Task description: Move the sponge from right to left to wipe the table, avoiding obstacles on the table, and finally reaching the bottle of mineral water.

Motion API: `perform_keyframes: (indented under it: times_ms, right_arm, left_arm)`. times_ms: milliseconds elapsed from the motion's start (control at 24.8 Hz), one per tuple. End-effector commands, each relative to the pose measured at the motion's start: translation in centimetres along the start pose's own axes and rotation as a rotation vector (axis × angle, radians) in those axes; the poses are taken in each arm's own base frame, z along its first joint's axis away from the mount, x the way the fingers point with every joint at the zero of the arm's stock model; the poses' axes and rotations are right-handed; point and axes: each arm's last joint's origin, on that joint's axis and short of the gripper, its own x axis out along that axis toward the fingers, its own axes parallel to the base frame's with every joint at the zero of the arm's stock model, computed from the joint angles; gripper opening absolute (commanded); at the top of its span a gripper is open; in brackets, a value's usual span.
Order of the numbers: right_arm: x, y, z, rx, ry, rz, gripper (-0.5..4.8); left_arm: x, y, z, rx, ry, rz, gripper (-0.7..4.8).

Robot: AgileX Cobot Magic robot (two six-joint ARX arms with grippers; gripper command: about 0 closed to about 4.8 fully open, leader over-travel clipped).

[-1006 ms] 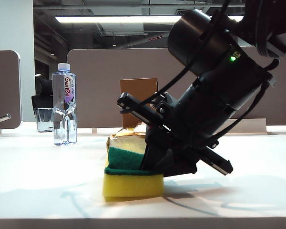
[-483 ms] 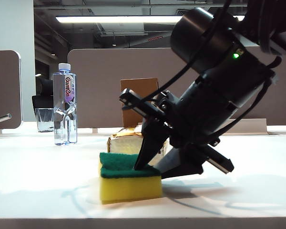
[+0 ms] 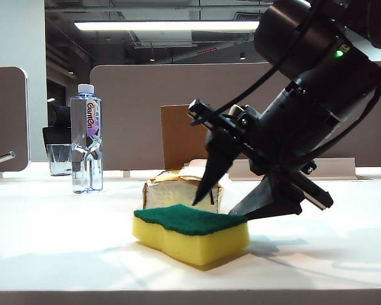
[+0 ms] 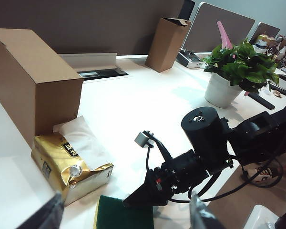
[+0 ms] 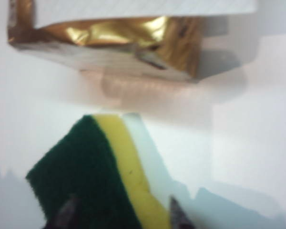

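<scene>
The sponge (image 3: 190, 232), yellow with its green face up, lies flat on the white table (image 3: 63, 235) in front of the tissue pack (image 3: 178, 187). My right gripper (image 3: 222, 206) hangs open just above the sponge's right half, its fingertips (image 3: 200, 198) clear of the green face. In the right wrist view the sponge (image 5: 95, 176) shows below the right gripper (image 5: 124, 214), with the tissue pack (image 5: 109, 43) beyond. The bottle of mineral water (image 3: 86, 136) stands far left. The brown cardboard box (image 3: 184, 136) stands behind the pack. My left gripper (image 4: 126, 222) is open and empty, high up and well away from the sponge (image 4: 124, 214).
A short clear glass (image 3: 58, 159) stands behind the bottle. In the left wrist view a second cardboard box (image 4: 168, 43) and a potted plant (image 4: 233, 71) stand on the far side, beyond the right arm (image 4: 200, 152).
My right gripper has opened, let go of the sponge and lifted off to the right. The sponge has settled flat and turned on the table.
</scene>
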Motion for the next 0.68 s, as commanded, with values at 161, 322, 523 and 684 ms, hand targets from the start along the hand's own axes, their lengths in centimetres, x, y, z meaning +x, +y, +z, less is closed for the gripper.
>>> perform_keyframes:
  times_ms: [161,322,523,684]
  right_arm:
    - [-0.2,0.3,0.2,-0.013,-0.014,0.033,2.85]
    - [-0.3,0.5,0.4,-0.017,-0.029,0.046,2.85]
    - [-1.2,0.5,1.0,-0.014,-0.059,0.057,2.85]
    - [-3.0,-0.1,2.0,-0.020,-0.097,0.038,2.84]
  left_arm:
    - [-0.1,-0.1,0.2,0.014,-0.008,-0.008,3.41]
    - [-0.1,-0.2,0.2,0.013,-0.008,-0.012,3.41]
    - [-0.1,-0.2,0.2,0.013,-0.006,-0.024,3.41]
    - [-0.1,-0.2,0.2,0.012,-0.005,-0.026,3.41]
